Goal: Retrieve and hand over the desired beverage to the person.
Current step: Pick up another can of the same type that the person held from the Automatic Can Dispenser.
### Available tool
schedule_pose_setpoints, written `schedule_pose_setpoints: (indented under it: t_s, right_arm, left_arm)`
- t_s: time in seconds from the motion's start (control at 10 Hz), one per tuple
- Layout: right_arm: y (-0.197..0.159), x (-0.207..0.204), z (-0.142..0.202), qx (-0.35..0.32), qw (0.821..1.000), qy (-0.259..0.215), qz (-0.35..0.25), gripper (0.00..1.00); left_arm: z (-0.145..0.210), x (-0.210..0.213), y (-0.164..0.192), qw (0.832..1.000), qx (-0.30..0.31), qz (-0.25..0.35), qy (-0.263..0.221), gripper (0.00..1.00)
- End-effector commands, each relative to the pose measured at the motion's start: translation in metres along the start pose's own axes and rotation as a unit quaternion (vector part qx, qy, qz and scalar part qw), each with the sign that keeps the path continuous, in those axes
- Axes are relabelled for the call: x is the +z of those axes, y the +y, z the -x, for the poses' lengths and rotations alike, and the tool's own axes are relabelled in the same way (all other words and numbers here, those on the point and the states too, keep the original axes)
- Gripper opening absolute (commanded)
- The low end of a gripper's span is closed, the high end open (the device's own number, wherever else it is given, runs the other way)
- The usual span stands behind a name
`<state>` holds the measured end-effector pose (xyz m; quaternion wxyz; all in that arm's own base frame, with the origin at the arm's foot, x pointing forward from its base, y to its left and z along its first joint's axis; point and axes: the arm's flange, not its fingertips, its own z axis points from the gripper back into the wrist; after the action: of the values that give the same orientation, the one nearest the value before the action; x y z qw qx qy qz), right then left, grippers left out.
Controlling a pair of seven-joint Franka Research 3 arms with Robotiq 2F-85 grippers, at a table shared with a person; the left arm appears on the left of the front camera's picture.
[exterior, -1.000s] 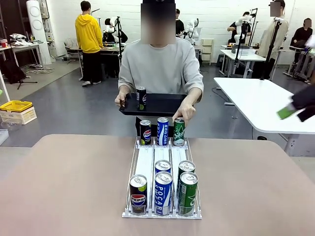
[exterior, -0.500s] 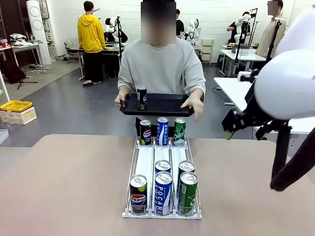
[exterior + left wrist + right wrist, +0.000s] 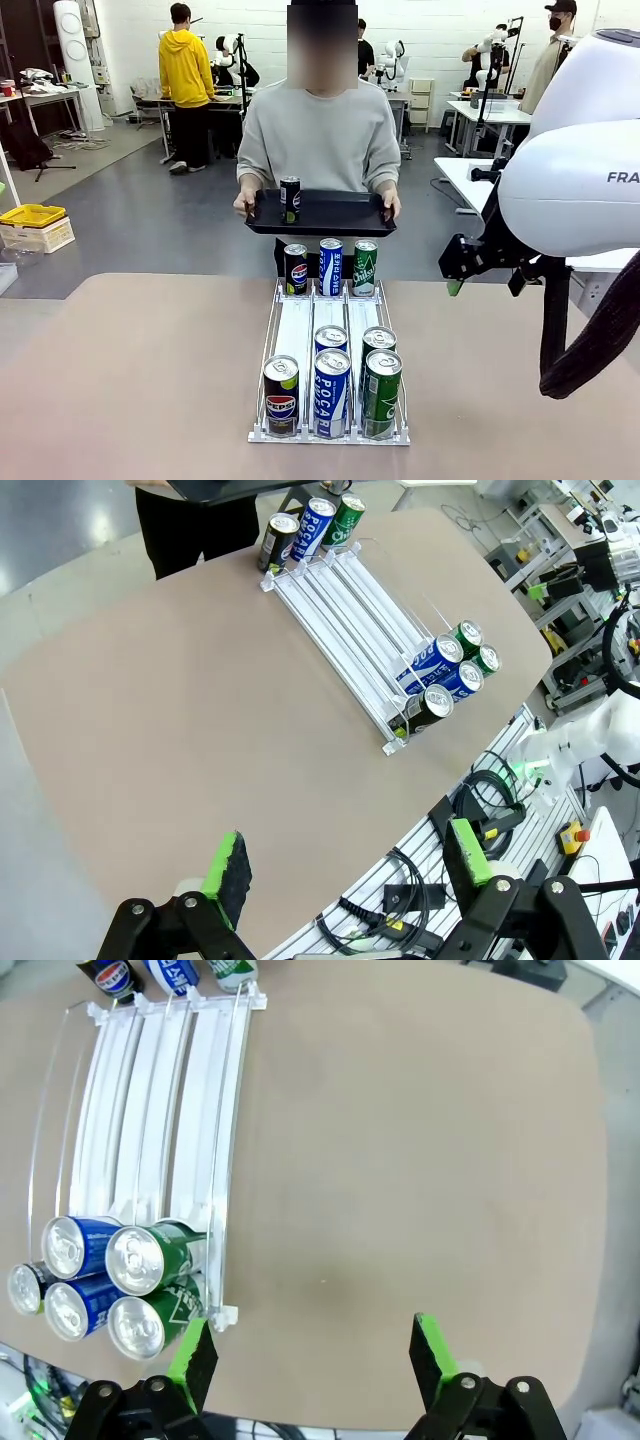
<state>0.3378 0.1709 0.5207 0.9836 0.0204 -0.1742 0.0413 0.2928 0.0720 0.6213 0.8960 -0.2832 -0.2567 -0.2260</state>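
Note:
The person (image 3: 320,135) in a light grey sweatshirt stands at the far side, both hands on a black tray (image 3: 335,215) that carries one Pepsi can (image 3: 289,199). On the table a clear rack (image 3: 330,330) holds beverage cans: Pepsi (image 3: 281,396), Pocari (image 3: 331,392) and green (image 3: 381,392) at the near end, and three more (image 3: 331,266) at the far end. My right gripper (image 3: 458,280) hangs above the table's right side, open and empty (image 3: 313,1352), beside the near cans (image 3: 110,1280). My left gripper (image 3: 346,860) is open and empty, high over the table's left edge, with the rack (image 3: 350,610) far ahead.
The rack's middle lanes (image 3: 150,1110) are bare. Wide bare tabletop (image 3: 130,380) lies left and right of the rack. Cables and equipment (image 3: 480,800) sit beyond the table's near edge. Other people and white tables (image 3: 520,200) stand in the background.
My right arm has swung in from the right edge toward the table's middle. The person's hand has left the far green can and gone back to the tray.

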Motion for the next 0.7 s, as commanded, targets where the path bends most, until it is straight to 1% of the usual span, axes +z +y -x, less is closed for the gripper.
schedule_pose_setpoints:
  t_s: [0.0, 0.4, 0.5, 0.6]
  right_arm:
    - [0.000, -0.002, 0.002, -0.001, 1.000, -0.001, 0.010, 1.00]
    - [0.000, -0.002, 0.002, -0.001, 1.000, -0.001, 0.010, 1.00]
    - [0.001, 0.000, 0.000, 0.001, 1.000, 0.000, -0.001, 1.00]
    - [0.019, -0.003, -0.001, -0.041, 0.999, 0.017, -0.001, 1.00]
  left_arm:
    - [0.002, 0.001, 0.001, 1.000, -0.002, -0.001, 0.003, 1.00]
    - [0.002, 0.001, 0.001, 1.000, -0.002, -0.001, 0.003, 1.00]
    - [0.002, 0.001, 0.001, 1.000, -0.002, -0.001, 0.003, 1.00]
    - [0.002, 0.001, 0.001, 1.000, -0.002, -0.001, 0.003, 1.00]
